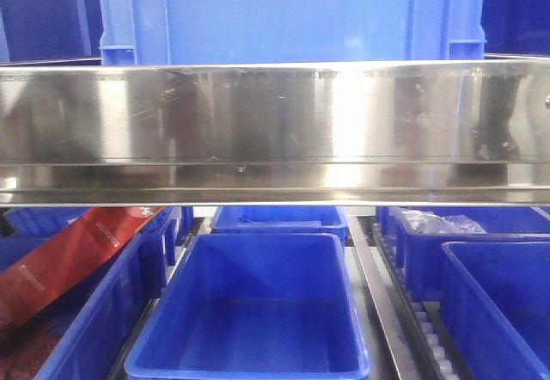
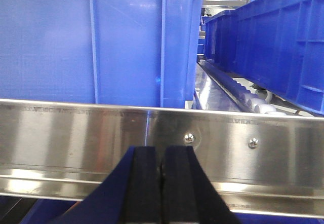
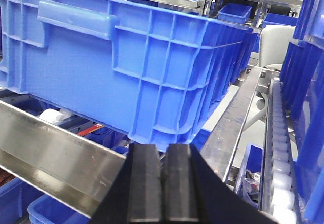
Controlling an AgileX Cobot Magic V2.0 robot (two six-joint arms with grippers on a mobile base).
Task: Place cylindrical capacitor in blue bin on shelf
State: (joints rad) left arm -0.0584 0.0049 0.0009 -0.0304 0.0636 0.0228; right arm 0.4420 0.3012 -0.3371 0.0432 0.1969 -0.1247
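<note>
Both arms' jaws pressed together, empty, before the shelf [image 1: 275, 131] rail; blue bin [image 1: 249, 320] below.

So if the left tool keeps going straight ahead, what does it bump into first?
Probably the shelf's shiny steel front rail, right ahead of the shut left tool. The big blue bin sits behind it.

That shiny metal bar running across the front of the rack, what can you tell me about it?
The front rail is a broad strip of polished steel, mirror-like, showing blurred reflections and faint scratches. It runs level across the whole front view, with a folded lip along its lower edge. The left wrist view shows two small screws in its face. A large blue crate stands directly behind and above it; an empty blue bin lies on the tier below. Nothing grips it.
</note>
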